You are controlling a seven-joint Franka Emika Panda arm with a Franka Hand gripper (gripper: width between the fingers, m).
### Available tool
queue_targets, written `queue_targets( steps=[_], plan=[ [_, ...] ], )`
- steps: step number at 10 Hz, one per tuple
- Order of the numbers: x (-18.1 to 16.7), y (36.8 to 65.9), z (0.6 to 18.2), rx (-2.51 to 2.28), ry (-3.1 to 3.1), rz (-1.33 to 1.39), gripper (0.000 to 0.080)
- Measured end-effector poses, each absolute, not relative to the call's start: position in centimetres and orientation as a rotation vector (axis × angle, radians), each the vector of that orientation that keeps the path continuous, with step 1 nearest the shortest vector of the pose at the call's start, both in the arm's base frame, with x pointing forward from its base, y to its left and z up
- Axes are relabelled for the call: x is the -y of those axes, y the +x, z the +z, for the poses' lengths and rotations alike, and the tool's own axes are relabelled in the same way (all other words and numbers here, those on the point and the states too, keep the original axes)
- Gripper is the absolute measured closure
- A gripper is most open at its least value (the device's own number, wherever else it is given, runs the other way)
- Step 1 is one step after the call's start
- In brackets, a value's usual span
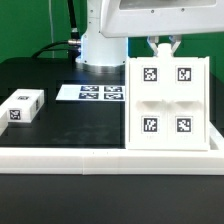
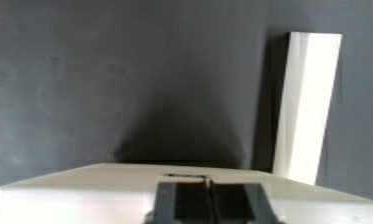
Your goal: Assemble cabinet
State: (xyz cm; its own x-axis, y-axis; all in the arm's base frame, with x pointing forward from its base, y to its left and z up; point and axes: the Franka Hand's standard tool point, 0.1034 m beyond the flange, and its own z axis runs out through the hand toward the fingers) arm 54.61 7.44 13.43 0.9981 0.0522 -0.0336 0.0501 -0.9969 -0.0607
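The cabinet body (image 1: 168, 100) is a large white square box with several marker tags. It stands upright at the exterior view's right, against the rail. My gripper (image 1: 162, 47) is directly above it, with the fingertips at its top edge. In the wrist view the two dark fingers (image 2: 186, 203) stand pressed together with only a thin line between them, right at the body's white top face (image 2: 85, 185). Nothing shows between the fingers. A smaller white cabinet panel (image 1: 22, 106) with tags lies loose at the exterior view's left.
The marker board (image 1: 90, 92) lies flat on the black table behind the middle. The long low white U-shaped rail (image 1: 90, 155) runs along the front, and one leg of it shows in the wrist view (image 2: 307, 100). The robot base (image 1: 100, 45) stands at the back.
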Motion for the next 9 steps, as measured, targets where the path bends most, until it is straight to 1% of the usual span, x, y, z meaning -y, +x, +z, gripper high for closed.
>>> queue_targets(
  steps=[6,8,9],
  plan=[
    [-8.0,54.1,13.4,0.084,-3.079,0.083,0.0797],
    [-7.6,54.5,14.0,0.098,-3.078,0.09,0.0797],
    [-7.4,55.1,14.4,0.111,-3.077,0.082,0.0797]
  ],
)
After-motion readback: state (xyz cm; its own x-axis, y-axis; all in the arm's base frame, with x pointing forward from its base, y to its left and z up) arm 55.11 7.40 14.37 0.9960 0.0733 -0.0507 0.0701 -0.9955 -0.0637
